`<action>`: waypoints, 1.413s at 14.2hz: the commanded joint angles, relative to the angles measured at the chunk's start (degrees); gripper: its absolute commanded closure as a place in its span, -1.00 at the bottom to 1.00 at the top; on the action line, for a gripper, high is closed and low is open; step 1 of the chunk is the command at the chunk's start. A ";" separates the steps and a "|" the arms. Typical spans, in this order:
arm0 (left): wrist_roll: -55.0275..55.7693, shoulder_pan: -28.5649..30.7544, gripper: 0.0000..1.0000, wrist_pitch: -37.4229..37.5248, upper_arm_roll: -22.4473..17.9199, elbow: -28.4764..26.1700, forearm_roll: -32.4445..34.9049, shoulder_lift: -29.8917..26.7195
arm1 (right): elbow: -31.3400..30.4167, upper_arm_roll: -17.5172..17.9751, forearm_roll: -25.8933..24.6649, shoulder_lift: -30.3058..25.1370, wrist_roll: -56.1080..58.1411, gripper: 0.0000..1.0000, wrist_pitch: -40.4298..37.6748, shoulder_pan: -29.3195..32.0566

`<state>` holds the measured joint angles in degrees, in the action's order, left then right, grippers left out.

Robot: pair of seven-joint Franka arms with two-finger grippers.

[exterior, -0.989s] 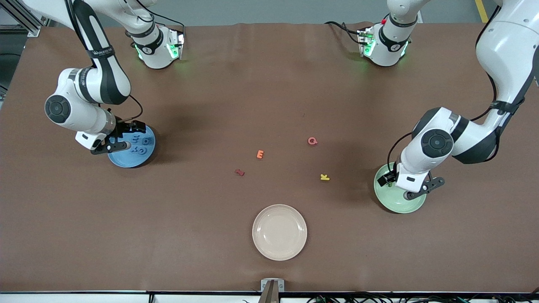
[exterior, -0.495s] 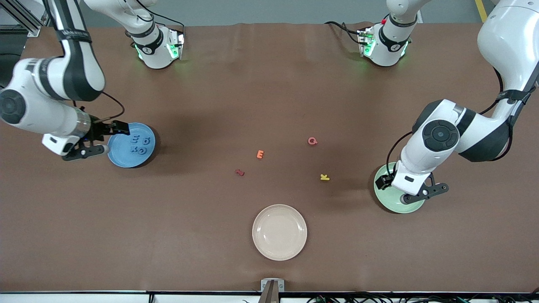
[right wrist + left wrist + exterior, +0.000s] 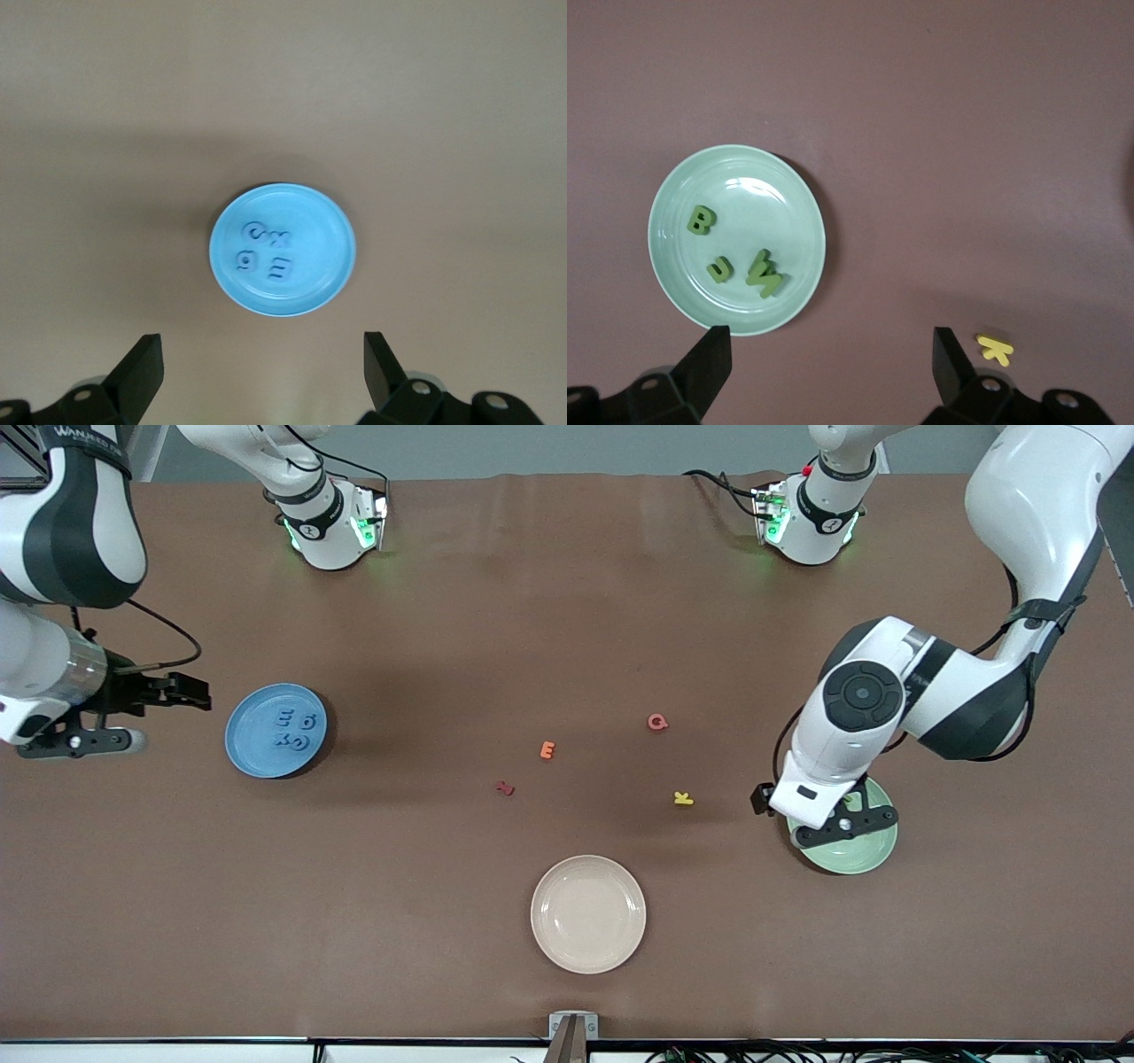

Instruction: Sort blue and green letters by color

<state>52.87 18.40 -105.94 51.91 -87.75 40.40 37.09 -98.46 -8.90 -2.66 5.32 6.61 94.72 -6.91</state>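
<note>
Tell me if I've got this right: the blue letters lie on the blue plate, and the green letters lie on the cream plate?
Not quite. The green letters lie on the green plate, as the left wrist view shows. The blue letters do lie on the blue plate; the cream plate holds nothing.

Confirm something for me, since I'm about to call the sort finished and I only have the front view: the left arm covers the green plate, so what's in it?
Observer: The green plate holds only green letters: a B, a J and what looks like an overlapping pair.
Operator: Any hanging over the rim?
Observer: No, all of them lie inside the rim.
Operator: Is the left claw carrying anything?
Observer: No. The left claw, by that plate's edge, is open with nothing between its fingers.
</note>
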 commanded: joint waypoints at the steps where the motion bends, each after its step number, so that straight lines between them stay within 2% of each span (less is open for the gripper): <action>1: -6.70 -11.15 -1.00 1.35 -14.50 2.06 -10.64 -7.45 | 5.90 0.64 -1.65 1.80 -1.24 -1.00 -3.14 1.28; 4: -20.92 -18.99 -1.00 1.35 -30.84 2.24 -25.15 -14.83 | 8.01 0.72 -0.25 1.98 -1.16 -1.00 -3.14 3.30; 5: -24.02 -19.19 -1.00 1.44 -33.77 1.71 -29.11 -17.38 | 8.98 0.72 -0.24 2.85 -1.16 -1.00 -3.14 3.39; 6: -26.05 -18.84 -1.00 1.87 -34.93 1.19 -31.24 -19.32 | 10.64 0.72 -0.41 3.90 -1.24 -1.00 -3.23 3.22; 10: -29.58 -17.79 -1.00 8.09 -38.37 -1.28 -32.05 -28.72 | 14.25 0.72 -0.68 4.44 -1.25 -1.00 -4.63 3.57; 13: -38.16 -13.41 -1.00 12.77 -39.60 -2.33 -36.43 -34.00 | 15.05 0.72 -0.33 4.35 -1.42 -1.00 -5.25 3.48; 16: -42.68 -12.51 -1.00 12.51 -43.20 -8.47 -39.69 -41.29 | 14.61 0.64 0.28 4.00 -1.51 -1.00 -8.13 3.57; 18: -42.68 -12.42 -1.00 12.60 -43.20 -10.94 -39.70 -44.28 | 14.26 0.63 1.95 3.48 -2.47 -1.00 -10.08 3.74; 20: -43.55 -12.34 -1.00 14.87 -43.29 -10.34 -39.70 -44.65 | 14.17 1.07 2.31 2.60 -4.41 -1.00 -10.79 3.83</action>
<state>10.57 6.11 -92.39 8.64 -96.33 1.58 -5.48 -84.87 -8.92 -1.70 8.94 3.97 85.30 -4.19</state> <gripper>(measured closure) 0.000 0.000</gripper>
